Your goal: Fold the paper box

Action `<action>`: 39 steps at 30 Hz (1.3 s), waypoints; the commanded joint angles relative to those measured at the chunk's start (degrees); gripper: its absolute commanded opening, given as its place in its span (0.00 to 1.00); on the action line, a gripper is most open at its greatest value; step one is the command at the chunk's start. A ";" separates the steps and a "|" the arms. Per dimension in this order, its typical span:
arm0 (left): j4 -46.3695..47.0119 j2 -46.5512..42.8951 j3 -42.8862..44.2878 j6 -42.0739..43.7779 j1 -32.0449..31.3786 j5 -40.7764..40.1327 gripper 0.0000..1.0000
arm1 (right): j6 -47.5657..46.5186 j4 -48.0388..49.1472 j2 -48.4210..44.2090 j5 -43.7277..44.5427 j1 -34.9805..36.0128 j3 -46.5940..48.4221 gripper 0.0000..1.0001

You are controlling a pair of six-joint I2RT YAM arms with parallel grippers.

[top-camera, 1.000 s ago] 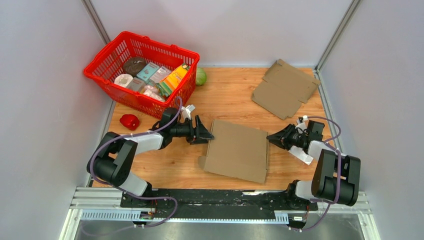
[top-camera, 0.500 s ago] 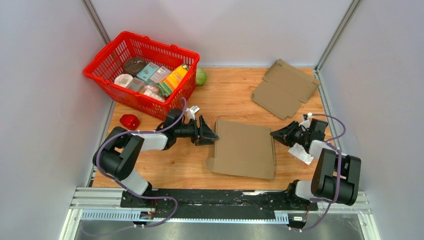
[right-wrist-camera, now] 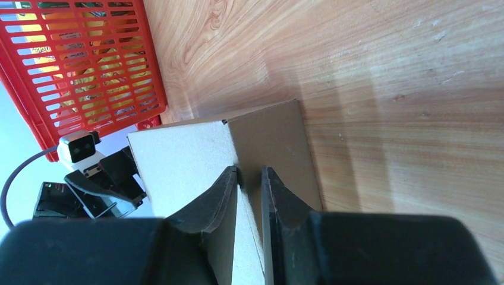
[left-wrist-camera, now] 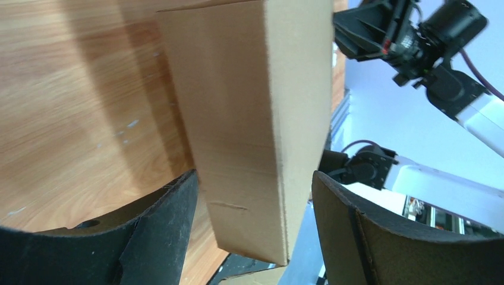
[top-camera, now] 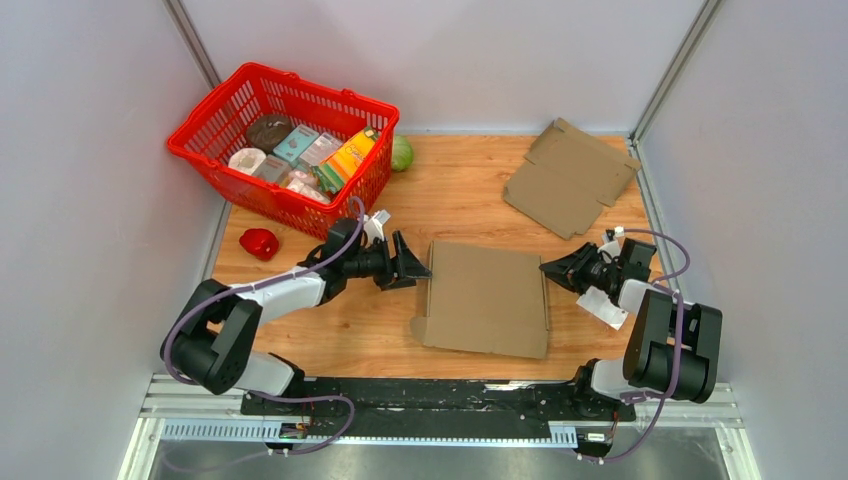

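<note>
Where the wooden table (top-camera: pixel 470 200) runs between the two arms, the paper box (top-camera: pixel 487 298) lies flat. Left gripper (top-camera: pixel 420 268): jaws spread wide, straddling the box's left edge without clamping it. Right gripper (top-camera: pixel 548 269): jaws narrow, pinched on the box's right edge.

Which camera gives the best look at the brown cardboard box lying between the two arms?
The top external view: the cardboard box shows whole there, its full outline visible. The left wrist view catches only one end, inside the open left gripper. The right wrist view shows only a corner by the right gripper.
</note>
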 commanded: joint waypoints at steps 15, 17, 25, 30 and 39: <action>27.49 14.48 -0.01 -11.54 -1.44 7.70 0.79 | -2.08 -3.21 1.44 6.50 -0.20 -2.16 0.19; 29.16 14.48 -0.01 -12.34 -1.61 7.70 0.78 | -2.25 -3.12 1.53 6.50 -0.11 -2.25 0.19; 29.43 13.16 -0.18 -14.88 -1.79 8.40 0.48 | -4.01 -7.32 -4.85 7.80 2.96 0.03 0.58; 24.79 9.83 -1.50 -16.21 -1.44 8.84 0.41 | -6.20 -25.24 -23.14 22.79 8.31 8.28 0.93; -4.11 -4.93 -0.54 -14.80 4.09 8.32 0.33 | -26.31 -40.48 -30.55 49.21 50.72 29.56 1.00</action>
